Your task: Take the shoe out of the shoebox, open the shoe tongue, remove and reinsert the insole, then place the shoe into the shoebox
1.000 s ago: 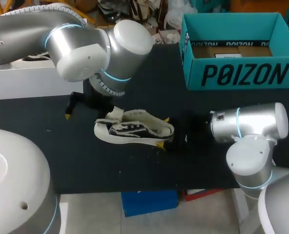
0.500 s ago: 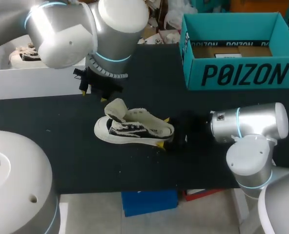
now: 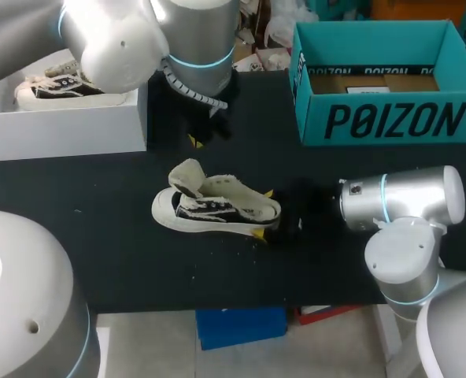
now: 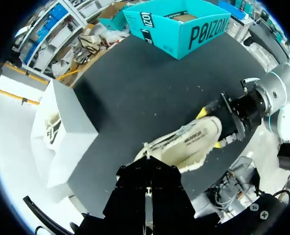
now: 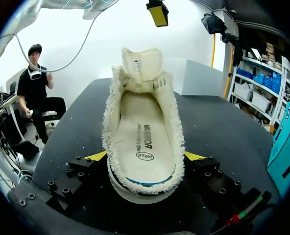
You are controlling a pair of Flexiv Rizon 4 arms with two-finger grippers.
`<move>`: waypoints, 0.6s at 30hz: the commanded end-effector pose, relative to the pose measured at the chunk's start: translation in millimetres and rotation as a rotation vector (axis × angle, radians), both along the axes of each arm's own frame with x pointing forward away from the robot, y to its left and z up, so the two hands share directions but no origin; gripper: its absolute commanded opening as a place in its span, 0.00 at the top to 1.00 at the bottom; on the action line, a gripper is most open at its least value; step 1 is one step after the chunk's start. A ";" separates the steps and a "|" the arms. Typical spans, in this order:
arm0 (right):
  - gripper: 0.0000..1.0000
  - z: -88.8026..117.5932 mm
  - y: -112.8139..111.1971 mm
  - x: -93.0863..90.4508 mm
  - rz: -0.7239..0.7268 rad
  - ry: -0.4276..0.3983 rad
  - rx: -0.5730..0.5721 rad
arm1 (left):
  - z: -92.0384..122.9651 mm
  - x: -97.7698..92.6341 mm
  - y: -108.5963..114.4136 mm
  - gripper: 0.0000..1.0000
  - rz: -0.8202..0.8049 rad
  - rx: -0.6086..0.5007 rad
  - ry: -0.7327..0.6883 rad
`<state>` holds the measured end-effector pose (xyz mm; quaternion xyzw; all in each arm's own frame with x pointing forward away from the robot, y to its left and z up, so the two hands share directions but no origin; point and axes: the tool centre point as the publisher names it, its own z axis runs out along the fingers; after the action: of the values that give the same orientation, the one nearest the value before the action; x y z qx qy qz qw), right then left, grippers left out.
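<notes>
At the far left a white box (image 3: 60, 134) sits on the worktop (image 3: 138, 260) with the shoe's mate (image 3: 56, 87) lying in it. It is the shoebox for this work and looks kept close by for the shoe to go back into.

Next to it the left gripper (image 3: 205, 135) hangs above the worktop, behind the shoe and not touching it. Its fingers are shut together with nothing between them. I take it as free for the picking work inside the shoe.

In the middle lies the shoe (image 3: 217, 206), out of its box, sole flat on the worktop and toe pointing left. The tongue (image 5: 141, 66) stands folded up and forward over the toe. That leaves the mouth wide open, so the pale insole (image 5: 142, 132) shows along its whole length, flat in place inside the fleecy lining. Judging by that, the insole step is the one in hand.

At the heel, the right gripper (image 3: 263, 213) is clamped on the shoe, one yellow tip against each side. That grip looks meant to pin the shoe so it cannot slide or tip when the insole is pulled.

At the far right a teal carton (image 3: 390, 118) stands open at the back corner, well apart from the shoe.

The worktop is a matt black sheet. It is flat and plain, and the pale shoe stands out sharply on it.
</notes>
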<state>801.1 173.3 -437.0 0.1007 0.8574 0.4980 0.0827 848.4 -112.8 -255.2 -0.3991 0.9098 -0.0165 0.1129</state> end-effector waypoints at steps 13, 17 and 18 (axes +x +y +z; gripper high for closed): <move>1.00 -3.4 0.0 0.5 -0.002 0.001 -0.001 | -7.1 -3.9 -10.8 1.00 -1.252 -0.200 0.400; 1.00 -3.4 0.0 0.5 -0.002 0.001 -0.001 | -7.1 -3.9 -10.8 1.00 -1.252 -0.200 0.400; 1.00 -3.4 0.0 0.5 -0.002 0.001 -0.001 | -7.1 -3.9 -10.8 1.00 -1.252 -0.200 0.400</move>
<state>801.1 173.2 -437.0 0.1007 0.8574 0.4980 0.0827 840.3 -130.3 -260.0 -0.1245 0.9916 -0.0355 -0.0054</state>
